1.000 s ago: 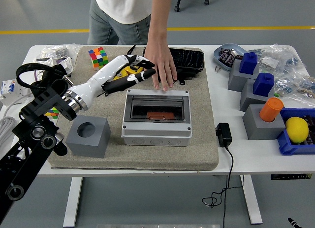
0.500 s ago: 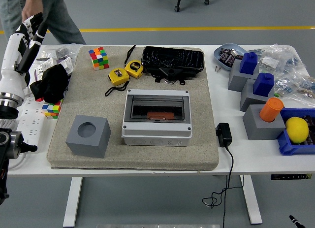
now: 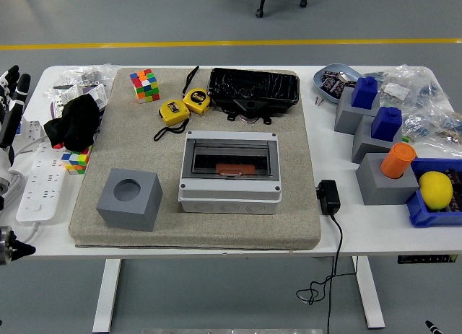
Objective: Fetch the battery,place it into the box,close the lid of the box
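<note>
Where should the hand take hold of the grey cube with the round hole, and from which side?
Probably across two opposite side walls of the grey cube, coming down from above. It sits upright and alone on the mat, its flat sides free all round; the round hole in its top looks too shallow to hook. The left hand at the table's left edge is nearest.

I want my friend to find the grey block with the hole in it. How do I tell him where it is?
Start at the tan mat on the white table. Go to the mat's near left corner: the grey block sits there, left of the grey box with the see-through lid. Other grey blocks stand off the mat at the right, but those carry blue or orange pieces, and only this one has an empty round hole on top.
</note>
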Available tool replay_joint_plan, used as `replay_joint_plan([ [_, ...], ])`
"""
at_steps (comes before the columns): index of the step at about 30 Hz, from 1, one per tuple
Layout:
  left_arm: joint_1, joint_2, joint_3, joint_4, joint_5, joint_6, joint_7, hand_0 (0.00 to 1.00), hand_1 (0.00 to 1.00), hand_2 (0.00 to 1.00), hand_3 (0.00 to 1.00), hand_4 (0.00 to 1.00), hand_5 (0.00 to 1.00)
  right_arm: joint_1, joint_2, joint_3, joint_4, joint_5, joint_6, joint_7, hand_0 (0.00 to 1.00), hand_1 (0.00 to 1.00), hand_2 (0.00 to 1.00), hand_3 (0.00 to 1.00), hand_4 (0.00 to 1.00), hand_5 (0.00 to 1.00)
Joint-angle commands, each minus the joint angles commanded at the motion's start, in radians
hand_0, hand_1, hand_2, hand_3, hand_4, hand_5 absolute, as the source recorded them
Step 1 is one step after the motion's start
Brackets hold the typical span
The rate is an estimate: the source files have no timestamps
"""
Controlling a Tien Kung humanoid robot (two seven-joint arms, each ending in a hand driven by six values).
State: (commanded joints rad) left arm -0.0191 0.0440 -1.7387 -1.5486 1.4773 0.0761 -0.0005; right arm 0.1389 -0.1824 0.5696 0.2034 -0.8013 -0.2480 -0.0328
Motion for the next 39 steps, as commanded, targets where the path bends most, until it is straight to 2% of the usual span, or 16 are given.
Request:
replay_joint_plan([
  [1, 0.001, -0.003, 0.000, 0.000, -0.046, 0.000, 0.000, 0.925, 0.952, 0.895, 0.853, 0.998, 0.998, 0.000, 0.001, 0.000, 0.000, -0.001, 0.000, 0.000, 0.831, 0.792, 0.787, 0.822, 0.998, 0.998],
  [2, 0.002, -0.005, 0.001, 0.000, -0.083, 0.000, 0.002, 0.862, 0.890, 0.845, 0.816, 0.998, 0.998, 0.000, 0.002, -0.002, -0.001, 0.000, 0.000, -0.001, 0.830, 0.793, 0.786, 0.822, 0.998, 0.998],
  [3, 0.003, -0.007, 0.002, 0.000, -0.128, -0.001, 0.004, 0.862, 0.890, 0.845, 0.816, 0.998, 0.998, -0.001, 0.003, -0.003, -0.001, 0.001, 0.000, -0.002, 0.830, 0.793, 0.786, 0.822, 0.998, 0.998],
  [5, 0.004, -0.007, 0.004, -0.001, -0.151, 0.000, 0.010, 0.862, 0.890, 0.845, 0.816, 0.998, 0.998, 0.000, 0.004, -0.002, -0.001, -0.001, 0.000, -0.003, 0.830, 0.793, 0.786, 0.822, 0.998, 0.998],
  [7, 0.004, -0.006, 0.004, -0.001, -0.147, 0.002, 0.014, 0.862, 0.890, 0.845, 0.816, 0.998, 0.998, 0.000, 0.004, 0.000, -0.001, -0.004, 0.000, -0.003, 0.830, 0.793, 0.786, 0.822, 0.998, 0.998],
  [8, 0.005, -0.006, 0.004, -0.002, -0.146, 0.001, 0.015, 0.824, 0.818, 0.792, 0.763, 0.998, 0.971, 0.001, 0.005, 0.000, -0.001, -0.005, 0.001, -0.003, 0.828, 0.794, 0.787, 0.822, 0.998, 0.998],
  [13, 0.002, -0.003, 0.004, -0.002, -0.146, 0.000, 0.018, 0.824, 0.818, 0.792, 0.763, 0.998, 0.971, 0.001, 0.004, -0.003, -0.001, -0.005, 0.001, -0.003, 0.828, 0.794, 0.787, 0.822, 0.998, 0.998],
  [14, 0.002, -0.003, 0.005, -0.001, -0.146, -0.001, 0.019, 0.810, 0.795, 0.763, 0.740, 0.998, 0.939, 0.001, 0.003, -0.004, -0.001, -0.005, 0.001, -0.003, 0.828, 0.794, 0.787, 0.821, 0.998, 0.998],
  [37, 0.006, -0.005, 0.018, 0.006, -0.139, 0.020, 0.027, 0.791, 0.775, 0.747, 0.733, 0.998, 0.933, -0.003, 0.003, -0.010, -0.001, 0.002, 0.004, -0.001, 0.827, 0.795, 0.786, 0.821, 0.998, 0.998],
  [39, 0.005, -0.005, 0.018, 0.006, -0.138, 0.021, 0.027, 0.785, 0.772, 0.745, 0.729, 0.998, 0.907, -0.003, 0.003, -0.010, -0.001, 0.003, 0.004, -0.001, 0.827, 0.796, 0.787, 0.820, 0.998, 0.998],
])
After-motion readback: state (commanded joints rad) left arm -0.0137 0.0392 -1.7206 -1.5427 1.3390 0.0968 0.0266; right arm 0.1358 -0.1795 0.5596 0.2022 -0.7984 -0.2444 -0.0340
